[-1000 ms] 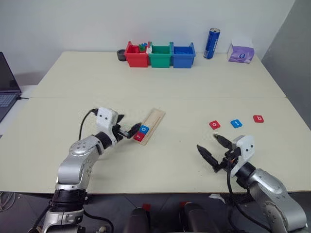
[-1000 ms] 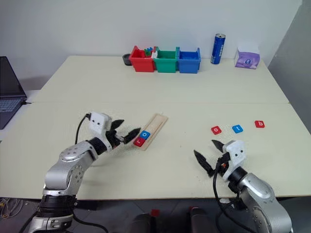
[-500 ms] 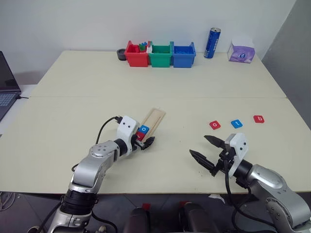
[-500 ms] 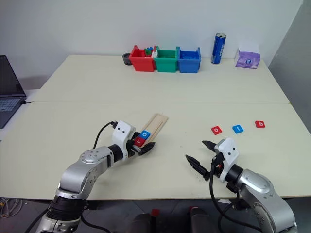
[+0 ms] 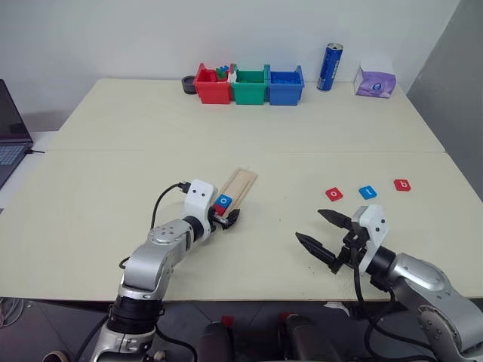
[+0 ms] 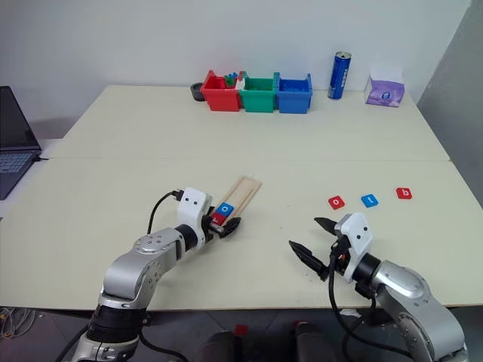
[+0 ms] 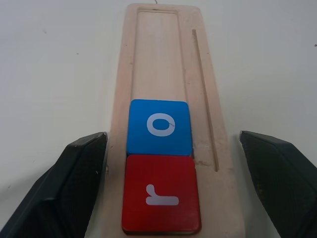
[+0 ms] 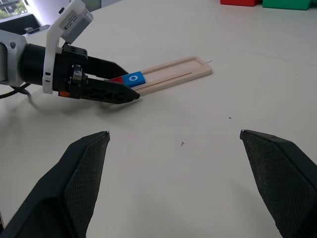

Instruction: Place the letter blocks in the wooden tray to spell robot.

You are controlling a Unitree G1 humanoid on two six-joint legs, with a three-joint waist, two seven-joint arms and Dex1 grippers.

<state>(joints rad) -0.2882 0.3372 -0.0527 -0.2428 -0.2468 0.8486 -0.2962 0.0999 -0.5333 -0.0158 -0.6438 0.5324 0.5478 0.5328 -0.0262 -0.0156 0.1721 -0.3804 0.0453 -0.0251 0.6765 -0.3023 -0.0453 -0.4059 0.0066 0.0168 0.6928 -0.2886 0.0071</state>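
The wooden tray [image 5: 240, 185] lies slantwise at mid-table. At its near end sit a red letter block "r" [image 7: 161, 201] and, just beyond it, a blue "o" [image 7: 159, 127]; the rest of the groove is bare. My left gripper [image 5: 224, 219] is open at that near end, one finger on each side of the tray, holding nothing. Three loose letter blocks lie in a row to the right: red "o" [image 5: 333, 194], blue "t" [image 5: 367, 191], red "b" [image 5: 401, 184]. In front of them my right gripper [image 5: 308, 225] hovers open and empty, pointing left.
Red [image 5: 212, 86], green [image 5: 250, 86] and blue [image 5: 285, 85] bins stand in a row at the table's far edge. A blue can [image 5: 329, 67] and a purple tissue pack [image 5: 374, 81] are to their right. A laptop [image 5: 11, 136] sits off the left side.
My left gripper has swung from the left of the tray's near end round to straddle that end, still open. The right gripper has turned slightly leftward.
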